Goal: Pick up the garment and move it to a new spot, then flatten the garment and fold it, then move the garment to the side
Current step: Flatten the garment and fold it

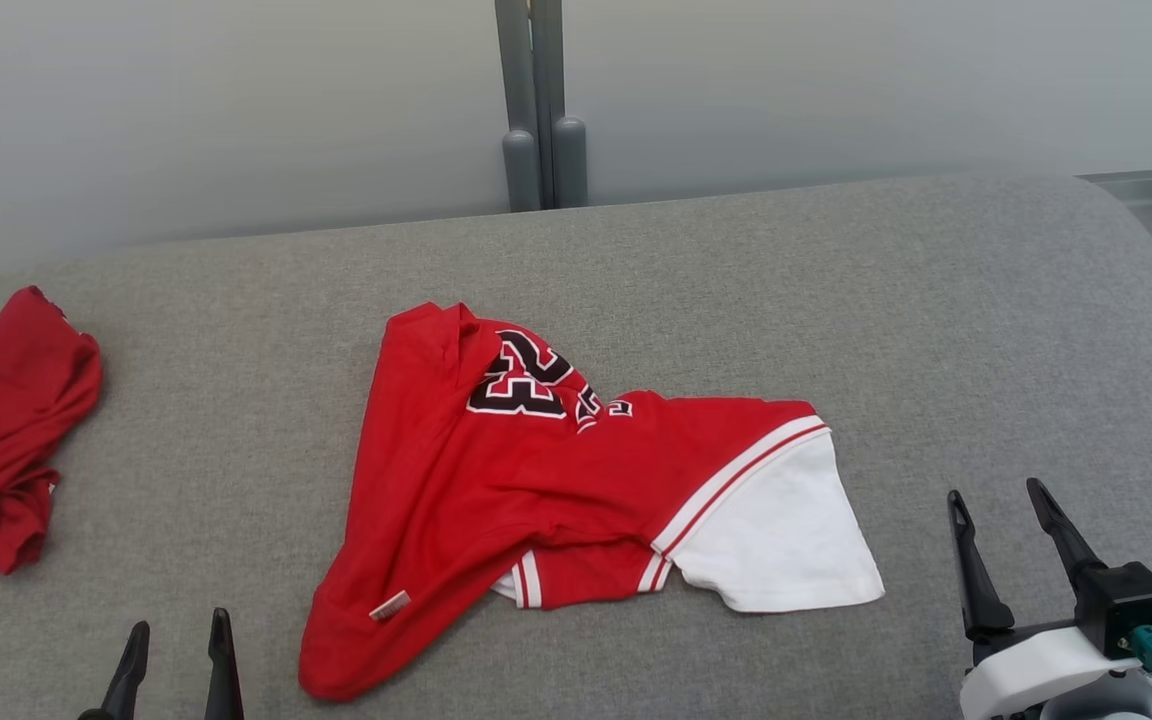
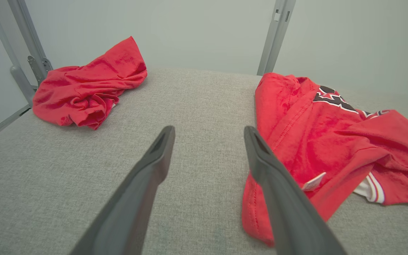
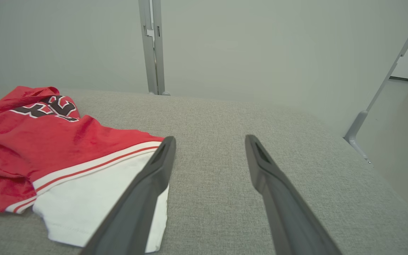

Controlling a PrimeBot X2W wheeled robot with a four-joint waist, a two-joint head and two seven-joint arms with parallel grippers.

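Note:
A red jersey (image 1: 496, 480) with a black number and a white sleeve (image 1: 786, 530) lies crumpled in the middle of the grey padded table (image 1: 836, 290). It also appears in the left wrist view as the jersey (image 2: 324, 141) and in the right wrist view as the jersey (image 3: 48, 148). My left gripper (image 1: 179, 632) stands open at the near edge, left of the jersey's lower hem, holding nothing. My right gripper (image 1: 996, 492) is open too, just right of the white sleeve, empty. Neither touches the cloth.
A second red garment (image 1: 1, 430) lies bunched at the table's far left; the left wrist view has this second garment (image 2: 87, 85). Grey frame posts (image 1: 541, 110) rise behind the table against a pale wall. The table's right edge (image 3: 349, 148) drops to the floor.

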